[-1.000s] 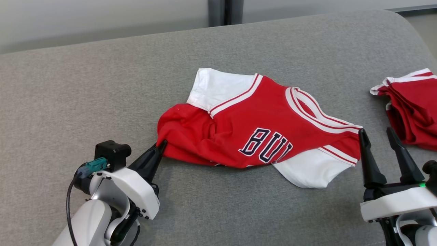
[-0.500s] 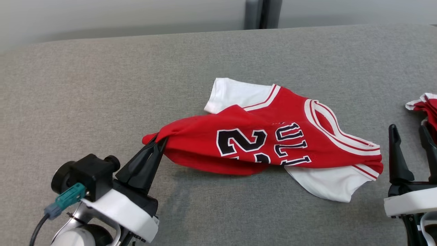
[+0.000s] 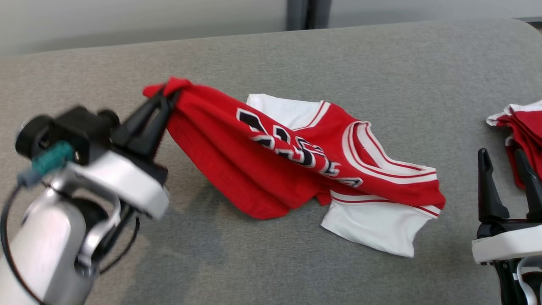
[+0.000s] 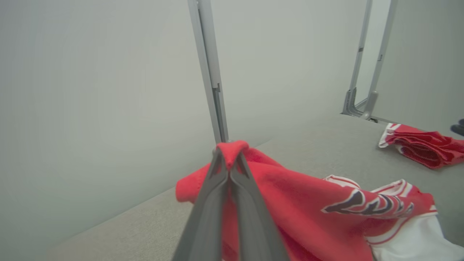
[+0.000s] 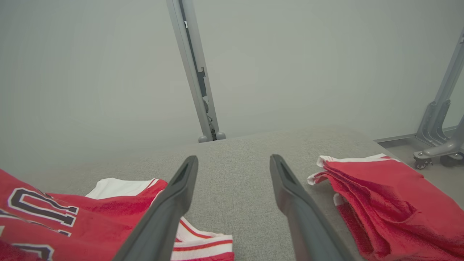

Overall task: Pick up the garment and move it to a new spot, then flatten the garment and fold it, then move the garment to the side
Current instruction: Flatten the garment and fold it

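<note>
Jersey point(image 3: 254, 169) is pinched by one red corner in the left gripper point(image 3: 169, 95). Its jaws are clamped tight on a small bunch of cloth, and that corner is up off the worktop point(image 3: 381, 55). A corner grab makes sense for the carry step, since the rest just trails away from the gripper and can be hauled to a new spot. Most of the jersey lies on the worktop though, with the collar and a white sleeve out toward the right gripper point(image 3: 501, 154) and just short of it.

The right gripper has its jaws wide with nothing between them. It points at bare worktop between the jersey and a folded red stack point(image 3: 521, 123) on its other side. It looks parked, probably waiting to take a second corner for the flattening.

Hard to make out:
- The left arm is blurry.
- The lettering is crumpled into folds and unreadable.
- The far white sleeve is half tucked behind the raised cloth.
- The stack is cut off at the edge, so there's no telling how many pieces are in it.
</note>
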